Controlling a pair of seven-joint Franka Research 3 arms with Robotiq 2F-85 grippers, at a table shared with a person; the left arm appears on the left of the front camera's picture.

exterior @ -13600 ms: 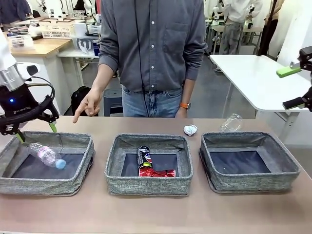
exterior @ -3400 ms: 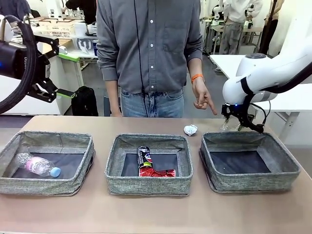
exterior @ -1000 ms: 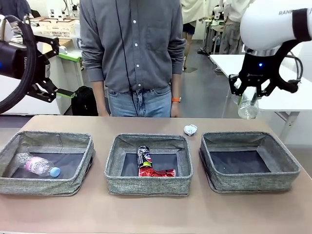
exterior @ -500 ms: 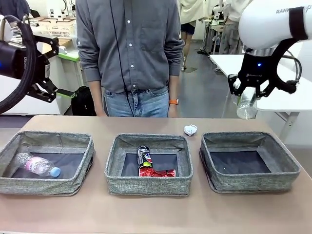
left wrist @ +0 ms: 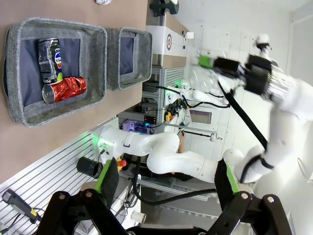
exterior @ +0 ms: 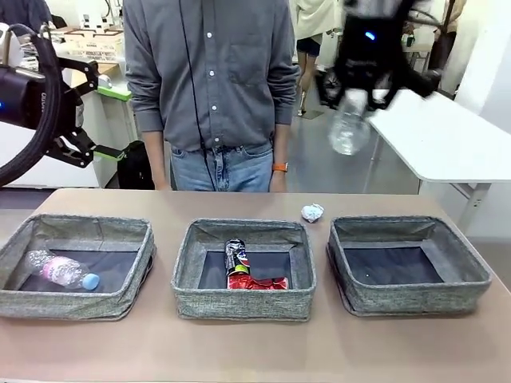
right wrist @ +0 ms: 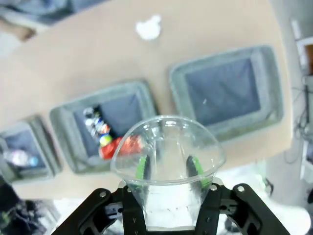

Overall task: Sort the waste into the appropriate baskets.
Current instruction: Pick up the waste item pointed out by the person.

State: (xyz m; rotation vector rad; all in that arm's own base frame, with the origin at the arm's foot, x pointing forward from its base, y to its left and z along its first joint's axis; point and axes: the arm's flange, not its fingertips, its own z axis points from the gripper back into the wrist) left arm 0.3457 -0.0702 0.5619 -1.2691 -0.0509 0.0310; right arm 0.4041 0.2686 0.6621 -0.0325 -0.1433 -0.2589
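Middle basket (exterior: 243, 301): both cans (exterior: 235, 257) in. Left of it, first bottle (exterior: 60, 270) binned. Second bottle (exterior: 349, 132) clamped in right gripper (exterior: 354, 89), high above; foil ball (exterior: 311, 212) just behind, untouched. Left gripper (left wrist: 166, 183) fingers wide, empty.

Clear bottle (exterior: 350, 129) aloft; 2 cans (exterior: 238, 267), middle basket (exterior: 243, 304).

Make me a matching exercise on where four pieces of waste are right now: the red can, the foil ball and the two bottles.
1 red can
2 foil ball
3 blue-capped bottle
4 unlabelled bottle

A in the left basket
B in the air, clamped in the right gripper
C in the middle basket
D on the table, behind the baskets

Pairs: 1-C, 2-D, 3-A, 4-B
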